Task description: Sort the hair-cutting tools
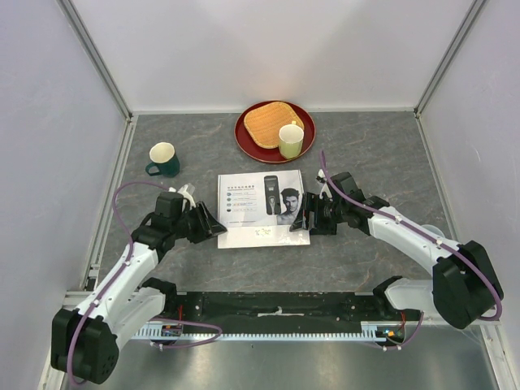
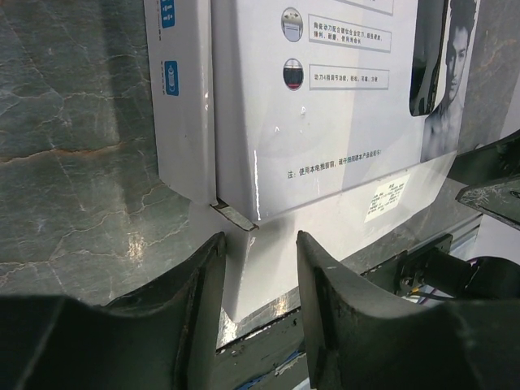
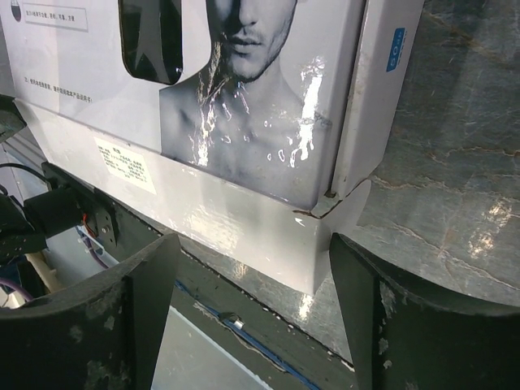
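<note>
Grey marbled table (image 1: 374, 162) runs out to white walls. From the left we pass the green mug (image 1: 163, 159), then the left gripper (image 1: 216, 228), jaws partly apart and clamping nothing, astride the near left corner of the white clipper box (image 1: 264, 199). Its near flap (image 1: 268, 236) lies open; the tools are hidden, presumably inside. The right gripper (image 1: 298, 221) gapes wide, empty, at the right corner. We should pin one corner down and widen the flap gently, keeping the box flat.

White clipper box (image 1: 264, 207) lies flat in the middle of the bench (image 1: 374, 162), printed face up with a clipper picture and a man's portrait. Its near flap (image 1: 264, 236) is spread open toward the front edge.
</note>
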`<action>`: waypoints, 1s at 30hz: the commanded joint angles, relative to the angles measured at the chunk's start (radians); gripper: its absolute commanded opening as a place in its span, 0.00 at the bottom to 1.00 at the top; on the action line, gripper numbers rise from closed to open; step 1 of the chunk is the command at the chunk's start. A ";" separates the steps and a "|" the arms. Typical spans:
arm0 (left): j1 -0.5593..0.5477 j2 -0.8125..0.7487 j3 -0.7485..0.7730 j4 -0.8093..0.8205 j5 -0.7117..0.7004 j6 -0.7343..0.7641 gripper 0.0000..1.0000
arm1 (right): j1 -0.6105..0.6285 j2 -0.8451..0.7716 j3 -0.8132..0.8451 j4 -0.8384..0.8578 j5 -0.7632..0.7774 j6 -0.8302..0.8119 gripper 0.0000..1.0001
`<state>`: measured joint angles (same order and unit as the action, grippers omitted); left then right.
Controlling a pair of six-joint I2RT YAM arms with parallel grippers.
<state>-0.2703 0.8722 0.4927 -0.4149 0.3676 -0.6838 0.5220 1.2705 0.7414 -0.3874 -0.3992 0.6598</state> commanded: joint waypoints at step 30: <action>-0.050 0.013 0.030 -0.010 -0.052 0.023 0.38 | 0.010 -0.034 0.039 0.015 0.030 0.037 0.65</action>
<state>-0.3103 0.8856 0.4927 -0.4259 0.2993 -0.6800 0.5262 1.2556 0.7414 -0.4019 -0.3531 0.6712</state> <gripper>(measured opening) 0.382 0.654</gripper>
